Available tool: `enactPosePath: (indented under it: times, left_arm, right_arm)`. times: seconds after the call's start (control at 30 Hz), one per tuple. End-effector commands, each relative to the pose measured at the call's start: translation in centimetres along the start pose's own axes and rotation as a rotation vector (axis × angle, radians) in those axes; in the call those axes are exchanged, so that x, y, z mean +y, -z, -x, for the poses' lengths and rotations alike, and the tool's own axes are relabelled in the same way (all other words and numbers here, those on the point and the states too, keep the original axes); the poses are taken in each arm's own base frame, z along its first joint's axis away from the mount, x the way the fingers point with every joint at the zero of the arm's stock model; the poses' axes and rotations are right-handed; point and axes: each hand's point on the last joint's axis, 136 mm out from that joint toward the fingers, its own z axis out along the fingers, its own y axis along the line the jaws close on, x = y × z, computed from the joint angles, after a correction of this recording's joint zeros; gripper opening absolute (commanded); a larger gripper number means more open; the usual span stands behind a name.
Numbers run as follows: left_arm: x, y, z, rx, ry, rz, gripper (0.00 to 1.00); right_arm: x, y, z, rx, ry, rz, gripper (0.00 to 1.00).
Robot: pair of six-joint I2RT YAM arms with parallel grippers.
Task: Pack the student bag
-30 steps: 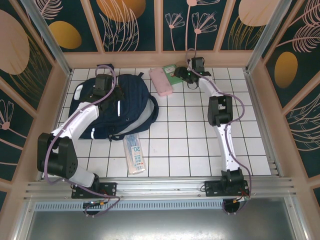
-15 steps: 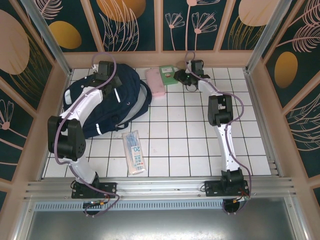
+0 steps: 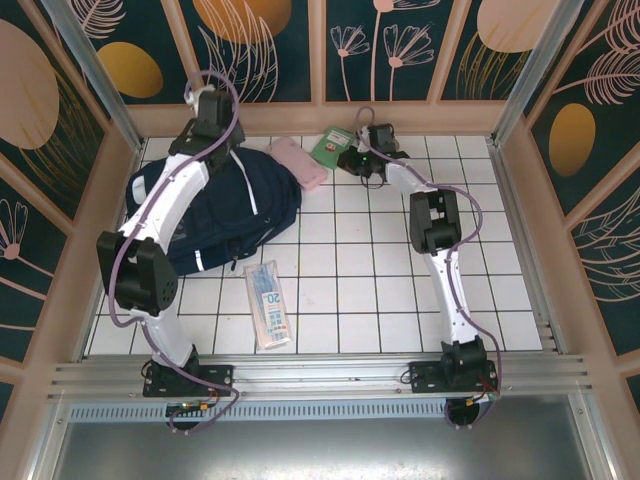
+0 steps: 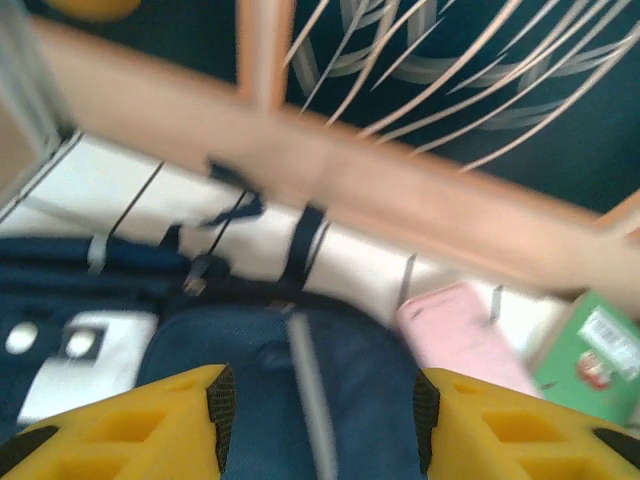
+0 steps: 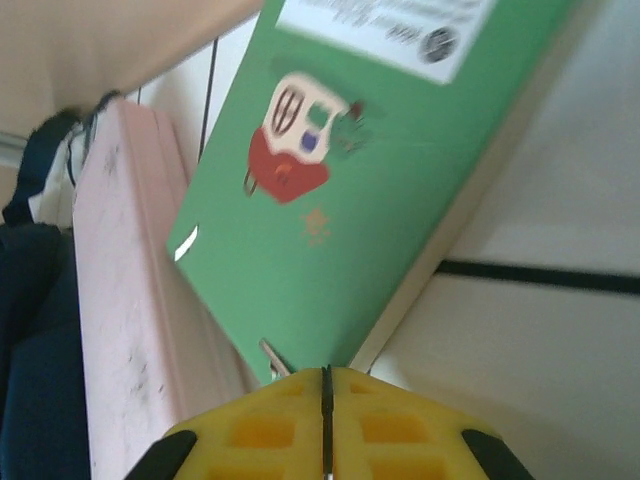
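Soft student bag (image 3: pixel 230 212) slumped against the pink case (image 3: pixel 300 162)

It touches the case's left side, its long axis slanting toward it. The fabric looks limp and bulky, so a strap or top handle suits gripping. The left gripper (image 4: pixel 320 400) hangs over it, jaws apart and holding nothing. Right of the case, the right gripper (image 5: pixel 325 385) is closed at the green book's (image 5: pixel 370 180) corner.

White tiled floor (image 3: pixel 380 300), wood-framed walls (image 3: pixel 270 50) — dark leaf prints

The student bag (image 3: pixel 215 215) now lies slightly farther left. The left hand (image 4: pixel 320 395) has reached toward the far wall and parted its fingers. The pink case (image 3: pixel 298 160) has slid left against the bag. The right hand (image 5: pixel 325 385) has closed beside the green book (image 3: pixel 331 143).
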Motion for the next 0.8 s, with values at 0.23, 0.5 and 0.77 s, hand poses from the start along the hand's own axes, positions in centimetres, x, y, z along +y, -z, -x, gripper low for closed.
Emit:
enactPosePath:
  times: [0.23,0.5,0.77]
  left_arm:
    - [-13.4,-6.2,-7.4,0.233,-0.123,-0.367,0.51]
    - [-18.3,-13.5,-11.7,0.214,-0.012,-0.539,0.54]
    - [-20.2,-18.4,-14.2,0.158,0.132,-0.611,0.64]
  right_arm:
    - [-1.5,2.0,-8.0,0.202,-0.041,-0.186,0.0]
    - [2.4,7.5,-7.6,0.092,-0.049,-0.103,0.21]
    - [1.4,11.4,-7.2,-0.023,-0.104,-0.179,0.3]
